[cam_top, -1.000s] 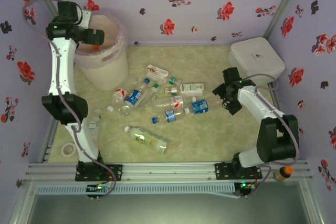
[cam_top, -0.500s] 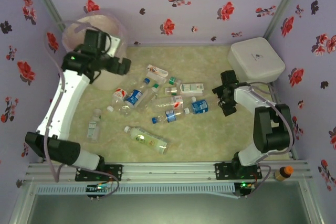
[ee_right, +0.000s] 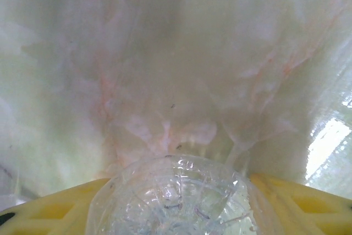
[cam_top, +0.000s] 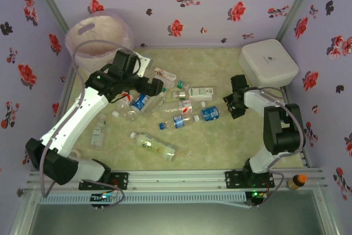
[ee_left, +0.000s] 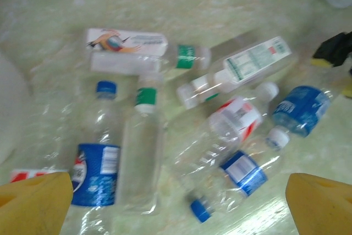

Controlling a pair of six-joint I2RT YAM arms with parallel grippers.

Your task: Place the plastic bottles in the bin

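Plastic bottles (ee_left: 97, 173) below the wide-apart left tool (ee_left: 177, 195); clear bottle (ee_right: 175, 191) tight in the right tool (ee_right: 176, 208)'s grip

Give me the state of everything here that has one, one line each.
left gripper, open, empty, above the loose bottles
right gripper, shut on a clear bottle
loose bottles, lying on their sides
bin, upright, open-topped, bag-lined
white box, lid shut
orange-capped bottle, apparently upright, cap on
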